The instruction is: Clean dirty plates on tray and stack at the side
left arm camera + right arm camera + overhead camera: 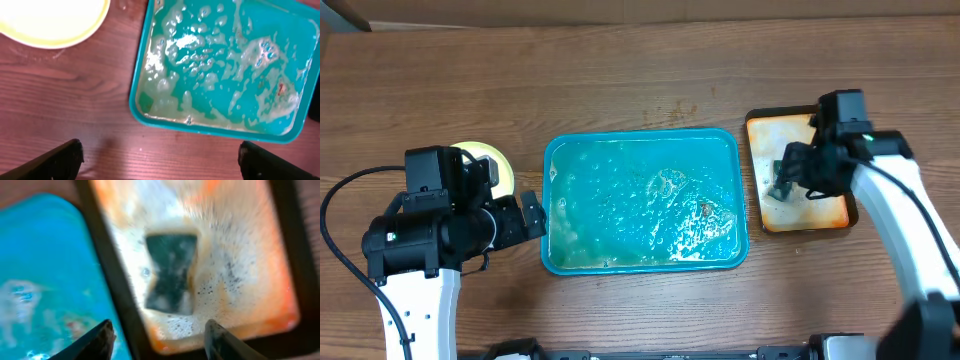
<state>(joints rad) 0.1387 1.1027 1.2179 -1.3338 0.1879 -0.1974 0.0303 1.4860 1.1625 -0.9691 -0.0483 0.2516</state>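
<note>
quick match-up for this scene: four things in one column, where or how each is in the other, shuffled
1 teal tray
2 sponge
3 yellow plate
4 left gripper

a lying in the orange tray
b jaws wide open
c foamy, no plates in it
d on the table, off the tray

Pairs: 1-c, 2-a, 3-d, 4-b

**Item 1.** Left arm [415,240]: white link enters at 7 o'clock of the overhead view, with a black wrist block at 9 o'clock.
Left gripper [530,215]: points toward 3 o'clock, jaws spread wide, holding nothing.

**Item 2.** Right arm [905,225]: white link enters at 4 o'clock and bends near 2 o'clock.
Right gripper [785,182]: angled down toward 9 o'clock, jaws partly apart, holding nothing. Its fingers [97,341] are blurred in the wrist view.
</note>
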